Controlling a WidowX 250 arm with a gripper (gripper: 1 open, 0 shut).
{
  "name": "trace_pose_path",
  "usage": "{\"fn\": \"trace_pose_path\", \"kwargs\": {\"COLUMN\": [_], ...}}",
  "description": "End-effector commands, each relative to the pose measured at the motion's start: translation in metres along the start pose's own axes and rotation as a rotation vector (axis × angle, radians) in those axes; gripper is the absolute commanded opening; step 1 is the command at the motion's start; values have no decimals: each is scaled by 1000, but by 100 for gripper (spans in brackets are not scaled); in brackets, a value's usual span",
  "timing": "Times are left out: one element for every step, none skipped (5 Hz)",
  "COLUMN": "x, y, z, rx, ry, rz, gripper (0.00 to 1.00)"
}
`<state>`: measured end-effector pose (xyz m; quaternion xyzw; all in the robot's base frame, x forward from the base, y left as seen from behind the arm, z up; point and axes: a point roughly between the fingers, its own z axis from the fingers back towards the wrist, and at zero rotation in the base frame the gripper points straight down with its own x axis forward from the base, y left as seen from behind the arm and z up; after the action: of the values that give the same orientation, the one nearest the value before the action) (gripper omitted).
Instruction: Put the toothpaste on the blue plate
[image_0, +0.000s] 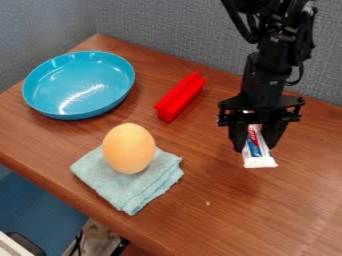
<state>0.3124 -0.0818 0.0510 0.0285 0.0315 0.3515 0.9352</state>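
The toothpaste (258, 152), a small white tube with red and blue print, hangs upright at the right side of the table with its lower end near the wood. My black gripper (257, 132) points straight down and is shut on the tube's upper part. The blue plate (80, 84) sits far off at the back left, round and glossy, with nothing in it.
A red rectangular block (179, 95) lies between the plate and the gripper. An orange egg (128, 148) rests on a pale blue-green cloth (127, 176) near the table's front edge. The wooden table (227, 210) ends close in front.
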Motion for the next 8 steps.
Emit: {"fn": "trace_pose_path", "kwargs": {"x": [11,12,13,14,15,17,18,20], "y": [-3,-2,-2,-1,0,1,2,3], "z": [33,33,33,35,38,40,42,44], "rx": [-83,-81,-79,-78,-78,-78,-79,-80], "ry": [-55,-53,-52,-49,-46,-44,-41,-39], "rz": [13,9,5,-1,-7,-12,-17,-21], "gripper": [0,0,0,0,0,0,0,0]}}
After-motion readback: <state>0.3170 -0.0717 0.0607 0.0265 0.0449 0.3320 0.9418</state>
